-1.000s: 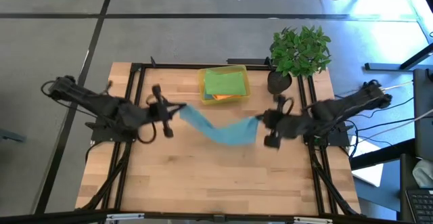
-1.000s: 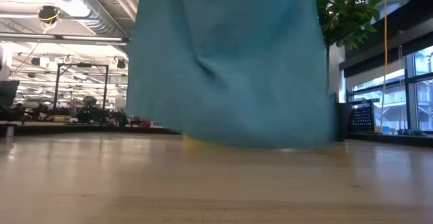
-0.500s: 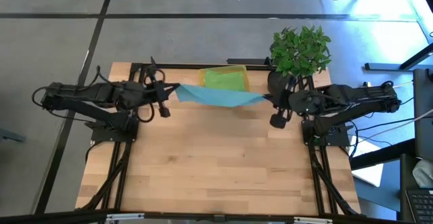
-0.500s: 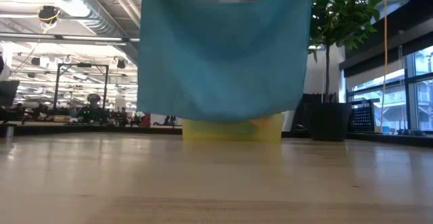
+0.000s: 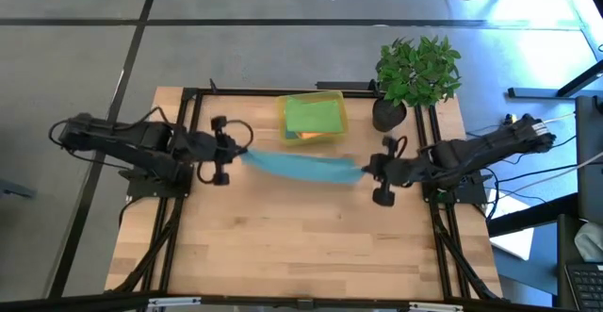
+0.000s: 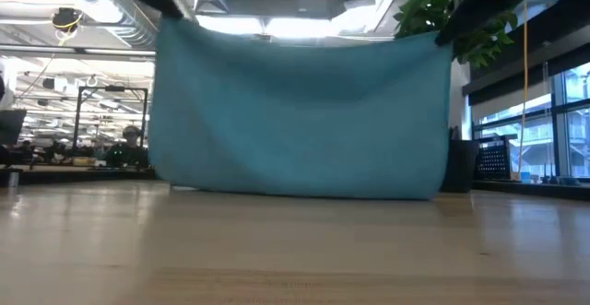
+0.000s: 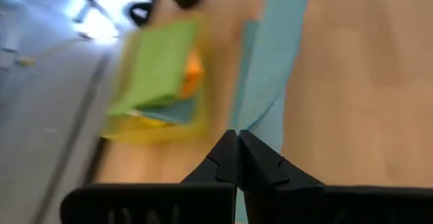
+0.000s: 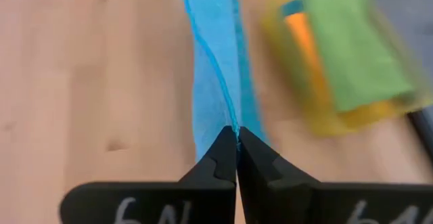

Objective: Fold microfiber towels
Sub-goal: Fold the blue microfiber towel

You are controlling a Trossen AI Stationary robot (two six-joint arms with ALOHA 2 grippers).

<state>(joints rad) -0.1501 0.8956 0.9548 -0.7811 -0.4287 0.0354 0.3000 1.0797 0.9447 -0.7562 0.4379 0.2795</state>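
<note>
A teal-blue towel (image 5: 303, 166) hangs spread between my two grippers above the middle of the table. My left gripper (image 5: 241, 153) is shut on its left upper corner and my right gripper (image 5: 366, 170) on its right upper corner. In the low view the towel (image 6: 300, 111) shows as a wide sheet, with its lower edge (image 6: 304, 194) close to the tabletop; whether it touches, I cannot tell. A green towel (image 5: 314, 116) lies on top of an orange one (image 7: 193, 67) in the yellow bin (image 5: 336, 100). My left gripper pinches the towel's upper left corner (image 7: 239, 124) between its two fingers, slanting down from the table's left. The towel hangs below and stretches away toward the other gripper. My right gripper pinches the upper right corner (image 8: 234, 124) by its edge, slanting down from the table's right. The top edge runs nearly straight between the two holds.
The yellow bin stands at the far edge, just behind the hanging towel. A potted plant (image 5: 417, 72) stands at the far right corner. Bare wooden tabletop (image 5: 301, 246) lies on the near side of the towel.
Both grippers swung toward the far edge with the towel, lifting its sagging middle, then came back toward the near edge and down. The towel, first bellied toward the near side, now hangs flat and wide between them, with its lower edge nearer the table.
</note>
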